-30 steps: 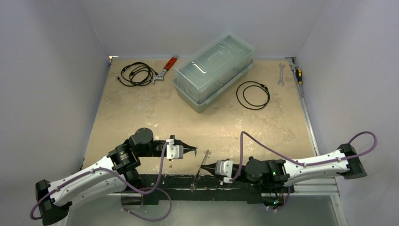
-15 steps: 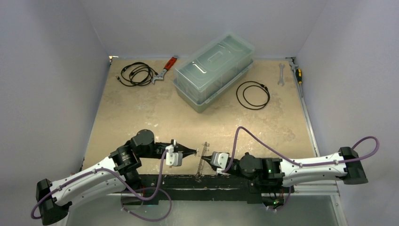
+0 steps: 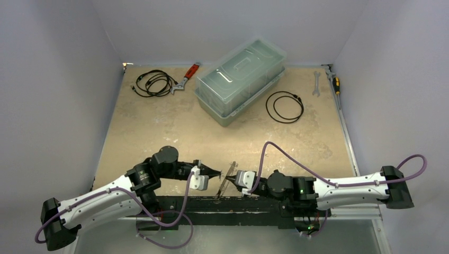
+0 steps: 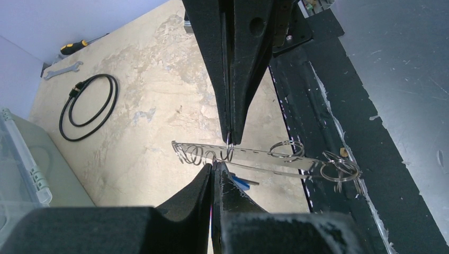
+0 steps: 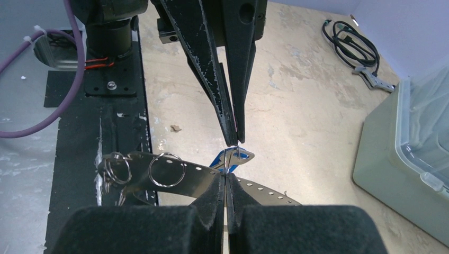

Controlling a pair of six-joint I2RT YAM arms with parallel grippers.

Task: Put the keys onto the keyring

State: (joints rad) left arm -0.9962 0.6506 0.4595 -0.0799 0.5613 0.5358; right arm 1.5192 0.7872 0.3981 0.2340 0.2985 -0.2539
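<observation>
The keyring is a thin silvery perforated hoop with small split rings along it, held up between my two grippers near the table's front edge. My right gripper is shut on one small upright ring of it. My left gripper is shut, tip to tip with the right one, pinching the head of the blue-headed key at that ring. In the top view the left gripper and right gripper almost touch. Further split rings hang along the band, with a cluster at its end.
A clear lidded plastic box stands at the back. Black cable coils lie at the back left and right of the box. A red-handled wrench, a spanner and a screwdriver lie along the far edge.
The right arm has slid slightly toward the back, bringing the keyring up to the left gripper. The left gripper has dipped and turned toward it. Both stayed shut.
</observation>
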